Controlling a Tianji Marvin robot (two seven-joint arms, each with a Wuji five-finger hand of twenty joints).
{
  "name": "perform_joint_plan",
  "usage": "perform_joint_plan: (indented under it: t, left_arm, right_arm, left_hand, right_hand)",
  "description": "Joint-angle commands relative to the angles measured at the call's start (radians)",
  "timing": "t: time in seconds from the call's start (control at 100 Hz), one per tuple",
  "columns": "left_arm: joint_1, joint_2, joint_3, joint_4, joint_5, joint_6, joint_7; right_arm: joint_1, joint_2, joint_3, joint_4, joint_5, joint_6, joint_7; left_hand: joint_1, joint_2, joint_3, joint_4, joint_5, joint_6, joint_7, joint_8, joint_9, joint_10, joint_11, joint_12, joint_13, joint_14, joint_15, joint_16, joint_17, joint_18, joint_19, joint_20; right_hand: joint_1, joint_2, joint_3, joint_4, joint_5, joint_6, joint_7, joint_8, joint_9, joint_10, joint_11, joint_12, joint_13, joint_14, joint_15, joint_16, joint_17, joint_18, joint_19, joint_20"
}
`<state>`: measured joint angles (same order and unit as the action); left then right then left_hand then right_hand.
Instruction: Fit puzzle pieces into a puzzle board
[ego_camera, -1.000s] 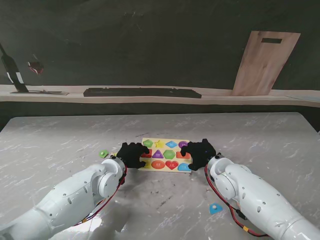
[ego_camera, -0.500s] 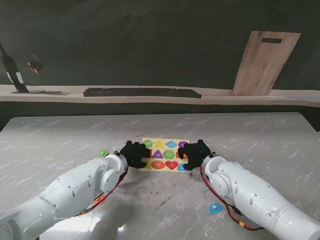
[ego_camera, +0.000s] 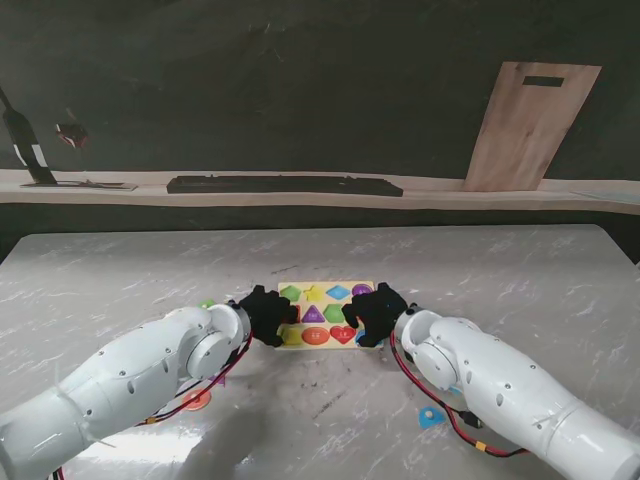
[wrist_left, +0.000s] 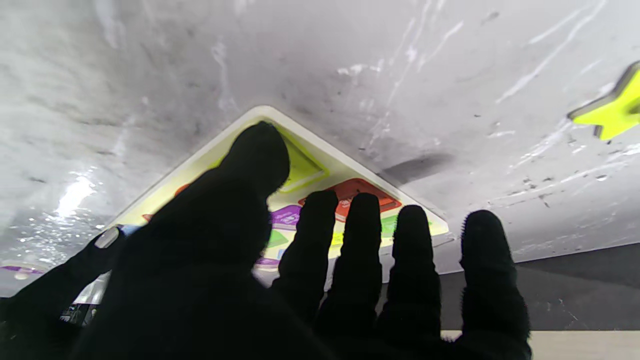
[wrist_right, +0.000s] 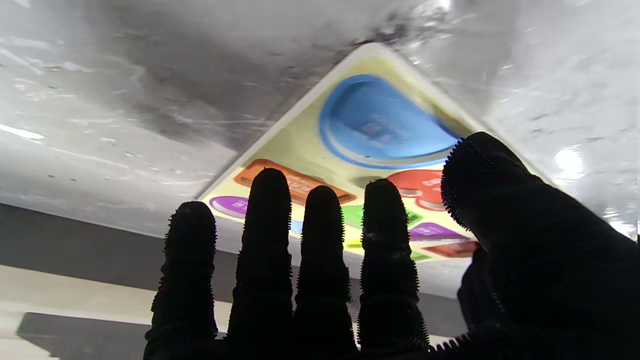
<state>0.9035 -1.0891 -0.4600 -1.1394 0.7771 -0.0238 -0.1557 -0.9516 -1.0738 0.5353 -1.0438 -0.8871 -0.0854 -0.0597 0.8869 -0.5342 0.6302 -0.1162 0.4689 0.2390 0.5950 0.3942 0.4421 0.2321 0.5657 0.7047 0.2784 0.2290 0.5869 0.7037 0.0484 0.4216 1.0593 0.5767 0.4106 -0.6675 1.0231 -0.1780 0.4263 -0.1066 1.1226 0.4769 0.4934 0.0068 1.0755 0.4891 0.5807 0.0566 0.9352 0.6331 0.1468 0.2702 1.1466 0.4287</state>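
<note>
The puzzle board (ego_camera: 322, 314) lies flat on the worktop (ego_camera: 520, 280) at 12 o'clock from me. The left hand (ego_camera: 266, 314) and right hand (ego_camera: 371, 314) flank it, fingers (wrist_left: 360, 240) spread and holding nothing (seemingly bracing it); loose blue piece (ego_camera: 431, 417) waits at 4 o'clock.

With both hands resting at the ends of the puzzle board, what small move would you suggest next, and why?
Probably free the right hand and draw it back toward the loose blue piece nearer to me, while the left hand steadies the puzzle board. Neither hand holds a piece.
</note>
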Motion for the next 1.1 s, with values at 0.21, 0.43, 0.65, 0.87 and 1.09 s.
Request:
perform_joint_plan:
  t: [0.21,0.43,0.65,0.87,1.09]
  left_arm:
    - [0.091,0.038,-0.013,-0.049,0.030,0.001,-0.067]
    - [0.120,0.050,-0.044,-0.079,0.050,0.010,-0.091]
    - [0.159,0.067,-0.096,-0.131,0.086,0.004,-0.138]
    - [0.211,0.080,-0.158,-0.178,0.131,0.006,-0.170]
    - [0.259,0.086,-0.218,-0.219,0.177,-0.007,-0.180]
  right_arm:
    - [-0.088,0.021,0.011,-0.043,-0.022,-0.044,0.062]
    - [-0.117,0.025,0.044,-0.072,-0.001,-0.040,0.110]
    - [-0.138,0.028,0.066,-0.103,0.038,-0.047,0.172]
    - [-0.185,0.035,0.107,-0.159,0.076,-0.043,0.237]
    - [-0.235,0.042,0.149,-0.211,0.081,-0.030,0.277]
  left_hand:
    - [0.027,-0.015,-0.024,-0.062,0.166,-0.119,0.394,0.079,0.026,-0.003,0.014,0.015,0.013,-0.022,0.022,0.024,-0.005,-0.115,0.025,-0.006]
    - [0.036,0.007,-0.045,-0.066,0.193,-0.120,0.437,0.087,0.051,-0.003,0.021,0.016,0.021,-0.018,0.028,0.027,0.001,-0.114,0.032,-0.004]
    - [0.048,0.033,-0.101,-0.059,0.224,-0.127,0.486,0.080,0.082,-0.005,0.020,0.010,0.033,-0.014,0.032,0.028,0.006,-0.112,0.039,-0.004]
    - [0.049,0.054,-0.123,-0.059,0.236,-0.134,0.514,0.094,0.095,0.000,0.015,0.006,0.037,-0.011,0.030,0.027,0.006,-0.110,0.039,-0.004]
    - [0.059,0.066,-0.147,-0.056,0.241,-0.137,0.527,0.101,0.105,-0.001,0.011,0.001,0.042,-0.009,0.030,0.027,0.007,-0.109,0.040,-0.004]
  right_hand:
    - [0.041,-0.022,0.037,-0.034,0.125,-0.127,-0.037,-0.119,0.039,0.003,0.015,0.012,0.026,0.002,0.025,0.004,0.005,0.029,0.031,0.004]
    - [0.045,-0.012,0.031,-0.040,0.127,-0.128,-0.027,-0.131,0.068,0.004,0.010,0.010,0.064,0.012,0.024,0.003,0.029,0.043,0.032,0.004]
    - [0.058,-0.001,0.028,-0.045,0.135,-0.137,-0.011,-0.146,0.099,0.005,-0.011,0.003,0.110,0.025,0.001,-0.008,0.054,0.060,0.029,0.002]
    - [0.069,0.035,0.010,-0.050,0.136,-0.137,0.009,-0.172,0.116,0.010,-0.021,0.001,0.195,0.045,-0.026,-0.023,0.099,0.077,0.037,0.001]
    - [0.073,0.062,0.001,-0.048,0.137,-0.132,0.018,-0.182,0.120,0.019,-0.033,-0.003,0.252,0.062,-0.052,-0.042,0.123,0.085,0.046,-0.002]
